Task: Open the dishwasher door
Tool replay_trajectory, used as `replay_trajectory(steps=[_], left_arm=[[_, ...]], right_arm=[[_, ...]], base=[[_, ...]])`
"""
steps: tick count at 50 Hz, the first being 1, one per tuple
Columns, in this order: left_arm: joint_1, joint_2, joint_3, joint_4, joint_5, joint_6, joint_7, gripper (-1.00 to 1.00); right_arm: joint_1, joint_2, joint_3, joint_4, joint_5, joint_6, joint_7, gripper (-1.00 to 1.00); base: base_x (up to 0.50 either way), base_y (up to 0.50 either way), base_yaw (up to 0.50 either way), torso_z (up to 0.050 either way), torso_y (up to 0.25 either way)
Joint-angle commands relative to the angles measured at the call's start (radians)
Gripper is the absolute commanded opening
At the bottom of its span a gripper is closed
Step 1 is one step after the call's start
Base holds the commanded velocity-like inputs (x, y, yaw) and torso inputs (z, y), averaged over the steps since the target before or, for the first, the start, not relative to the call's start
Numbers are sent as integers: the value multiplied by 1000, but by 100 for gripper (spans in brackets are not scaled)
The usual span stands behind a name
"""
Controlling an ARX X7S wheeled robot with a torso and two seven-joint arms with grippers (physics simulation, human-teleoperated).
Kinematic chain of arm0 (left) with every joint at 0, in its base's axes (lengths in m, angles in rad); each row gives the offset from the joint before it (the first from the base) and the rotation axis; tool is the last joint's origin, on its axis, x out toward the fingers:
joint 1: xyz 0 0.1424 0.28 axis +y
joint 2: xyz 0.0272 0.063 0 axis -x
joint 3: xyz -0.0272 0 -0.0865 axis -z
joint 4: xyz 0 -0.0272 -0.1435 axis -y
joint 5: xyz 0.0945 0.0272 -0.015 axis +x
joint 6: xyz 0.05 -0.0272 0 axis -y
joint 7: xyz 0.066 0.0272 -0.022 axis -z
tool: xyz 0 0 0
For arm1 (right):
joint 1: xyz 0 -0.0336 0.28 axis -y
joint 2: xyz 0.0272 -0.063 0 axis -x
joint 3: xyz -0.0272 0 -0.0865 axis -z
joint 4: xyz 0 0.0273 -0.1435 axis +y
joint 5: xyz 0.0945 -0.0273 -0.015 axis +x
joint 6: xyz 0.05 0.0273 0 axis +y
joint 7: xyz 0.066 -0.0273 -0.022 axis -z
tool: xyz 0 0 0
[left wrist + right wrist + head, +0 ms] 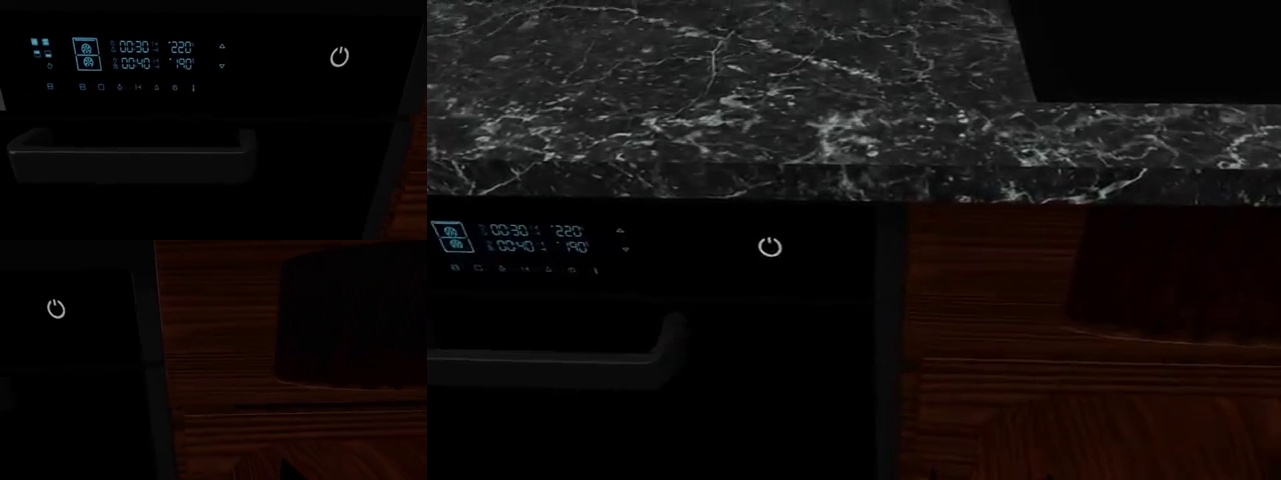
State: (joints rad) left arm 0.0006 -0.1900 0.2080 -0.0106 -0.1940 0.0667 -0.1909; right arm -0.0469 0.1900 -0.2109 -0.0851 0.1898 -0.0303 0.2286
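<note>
The dishwasher door (761,340) is a glossy black panel under the counter at the left of the head view, standing shut. It carries a blue-lit display (521,245), a white power symbol (770,247) and a wide dark grey bar handle (554,350). The left wrist view faces the door (307,150) closely, with the display (133,55), the power symbol (339,57) and the handle (133,155) in front of it. The right wrist view shows the door's edge (67,390) and its power symbol (56,309). Neither gripper shows in any view.
A black marble countertop (721,80) overhangs the door. A reddish-brown wood cabinet front (1068,340) stands right of the dishwasher, also in the right wrist view (267,340). A black recess (1148,50) lies at the counter's back right. The scene is very dark.
</note>
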Motion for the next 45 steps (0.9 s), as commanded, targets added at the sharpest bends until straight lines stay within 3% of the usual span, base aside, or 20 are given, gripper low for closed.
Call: replay_trajectory(steps=[1, 16, 27, 45], left_arm=[[2, -6, 5, 15, -3, -6, -10, 100], [18, -39, 30, 58, 56, -47, -44, 100], [37, -178, 133, 248, 337, -300, -81, 100], [-38, -393, 337, 430, 792, -618, 97, 100]], right_arm=[[-3, 6, -5, -15, 7, 0, 7, 100], [-3, 10, -12, -6, 18, -18, 7, 100], [-14, 13, -17, -3, 28, -33, 7, 100], [-28, 15, -27, 4, 37, -55, 14, 100]], base=[[398, 0, 0, 0, 0], [0, 0, 0, 0, 0], [0, 0, 0, 0, 0], [0, 0, 0, 0, 0]])
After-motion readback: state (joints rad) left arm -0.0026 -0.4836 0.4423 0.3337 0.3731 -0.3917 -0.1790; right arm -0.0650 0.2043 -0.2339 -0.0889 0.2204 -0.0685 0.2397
